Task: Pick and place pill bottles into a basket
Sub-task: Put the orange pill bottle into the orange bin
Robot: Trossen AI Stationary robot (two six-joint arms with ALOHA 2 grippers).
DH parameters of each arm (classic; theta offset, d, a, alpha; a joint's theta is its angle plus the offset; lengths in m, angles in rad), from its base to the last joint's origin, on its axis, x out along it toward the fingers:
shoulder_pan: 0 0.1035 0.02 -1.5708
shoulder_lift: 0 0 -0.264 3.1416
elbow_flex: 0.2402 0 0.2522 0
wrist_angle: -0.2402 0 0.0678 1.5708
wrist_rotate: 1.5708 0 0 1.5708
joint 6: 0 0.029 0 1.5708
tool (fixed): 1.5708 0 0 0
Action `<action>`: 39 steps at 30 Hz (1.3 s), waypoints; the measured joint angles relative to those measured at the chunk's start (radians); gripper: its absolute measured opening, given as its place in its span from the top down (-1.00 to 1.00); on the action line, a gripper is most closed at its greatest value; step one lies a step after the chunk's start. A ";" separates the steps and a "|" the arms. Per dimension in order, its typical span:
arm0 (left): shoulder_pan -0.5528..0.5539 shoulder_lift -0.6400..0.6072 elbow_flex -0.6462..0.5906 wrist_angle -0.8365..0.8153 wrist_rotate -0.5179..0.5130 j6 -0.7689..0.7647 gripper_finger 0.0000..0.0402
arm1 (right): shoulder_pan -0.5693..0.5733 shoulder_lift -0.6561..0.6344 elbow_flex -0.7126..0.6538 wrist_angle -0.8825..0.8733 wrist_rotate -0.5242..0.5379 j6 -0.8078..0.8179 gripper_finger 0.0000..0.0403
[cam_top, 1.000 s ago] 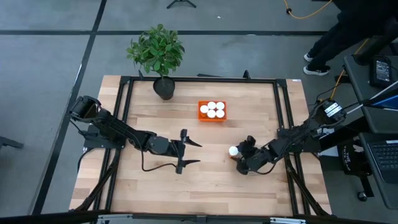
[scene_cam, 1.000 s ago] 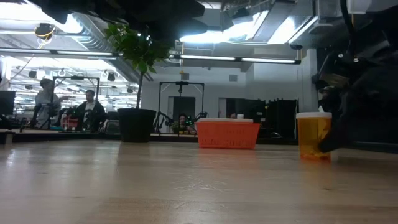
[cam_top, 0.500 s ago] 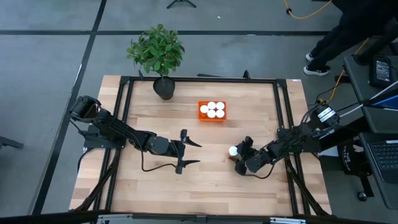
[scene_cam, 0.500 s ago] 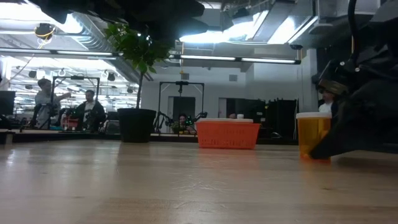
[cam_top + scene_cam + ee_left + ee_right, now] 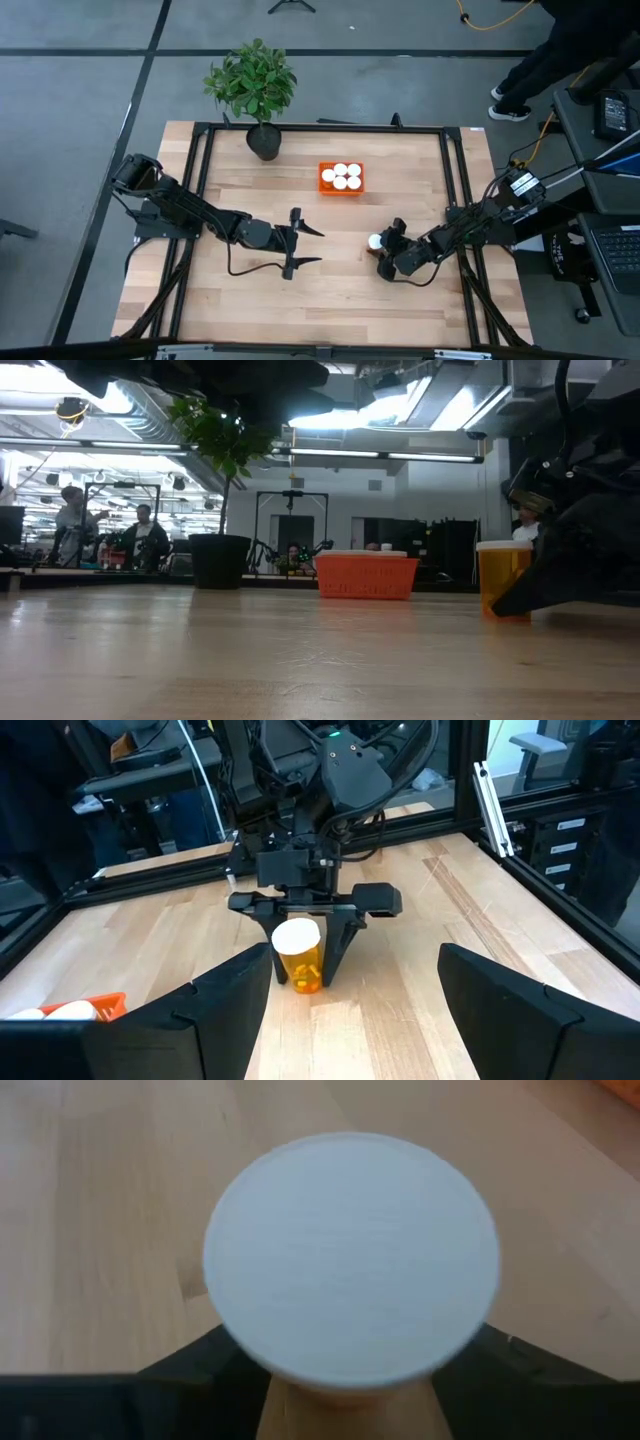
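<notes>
One pill bottle (image 5: 375,243) with an orange body and white cap stands upright on its base on the wooden table, right of the middle; it also shows in the low view (image 5: 503,578) and the left wrist view (image 5: 299,955). My right gripper (image 5: 384,250) is open, with one finger on either side of the bottle's body. The bottle's cap (image 5: 350,1255) fills the right wrist view. The orange basket (image 5: 341,190) stands toward the far side with several white-capped bottles in it. My left gripper (image 5: 308,246) is partly open and empty at the table's middle, pointing toward the bottle. My right gripper comes at the bottle slanting down, from the table's right side, low over the table. Its fingers (image 5: 340,942) stand close on both sides of the orange body (image 5: 303,970). I cannot tell whether they touch it. The bottle stands upright on the table.
A dark plant pot (image 5: 263,140) with a green plant stands at the far edge, left of the basket. A black frame (image 5: 455,170) runs around the table. A person's legs (image 5: 545,60) show beyond the far right corner. Bare wood lies along the near edge.
My right gripper has edged a little toward the table's left, closer around the pill bottle, which has stayed upright in its place.
</notes>
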 joint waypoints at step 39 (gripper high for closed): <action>-0.003 0.000 0.000 0.003 0.068 -0.123 -0.41 | -0.133 -0.063 0.546 -0.426 -0.199 -0.444 0.02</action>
